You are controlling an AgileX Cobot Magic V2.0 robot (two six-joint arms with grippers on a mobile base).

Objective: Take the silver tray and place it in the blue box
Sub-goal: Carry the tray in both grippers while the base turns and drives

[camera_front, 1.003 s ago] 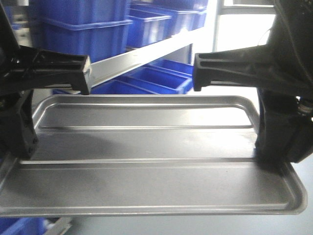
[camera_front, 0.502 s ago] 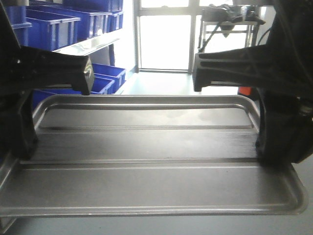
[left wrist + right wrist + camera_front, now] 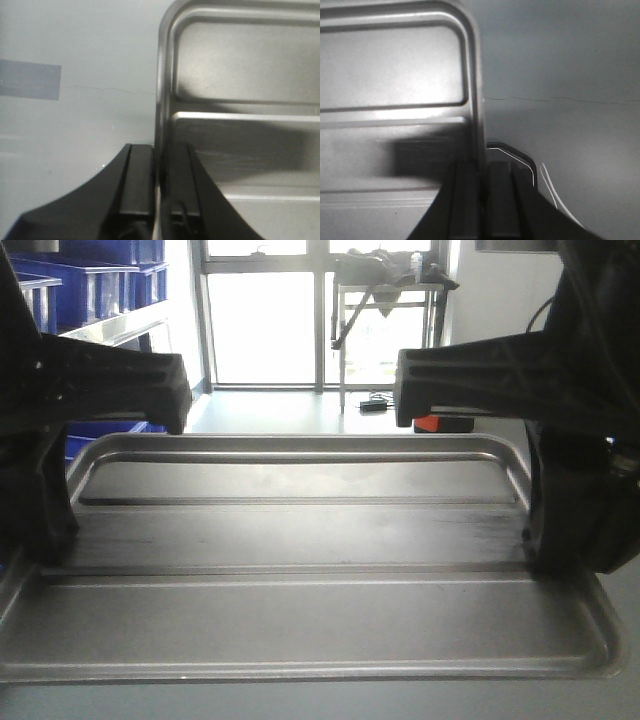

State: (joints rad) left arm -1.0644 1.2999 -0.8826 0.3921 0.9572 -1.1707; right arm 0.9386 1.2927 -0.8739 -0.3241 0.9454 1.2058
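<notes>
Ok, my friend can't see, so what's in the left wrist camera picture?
The left tool is shut on the silver tray, gripping its raised rim with one black finger on each side. The shiny tray fills the right half, and the grey floor on the left has a bluish rectangular patch.

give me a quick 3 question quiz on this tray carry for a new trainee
1. True or false: the silver tray already lies inside a blue box.
2. What does the left gripper clamp? A) the tray's raised rim at a short end B) a long ridge in the middle C) nothing, it is open
3. Fill in: in the front view, the blue crates on the shelf stand on the robot's ____ side.
Key: 1 false, it hangs over the grey floor, held between the left gripper and the right gripper; 2 A; 3 left.
</notes>
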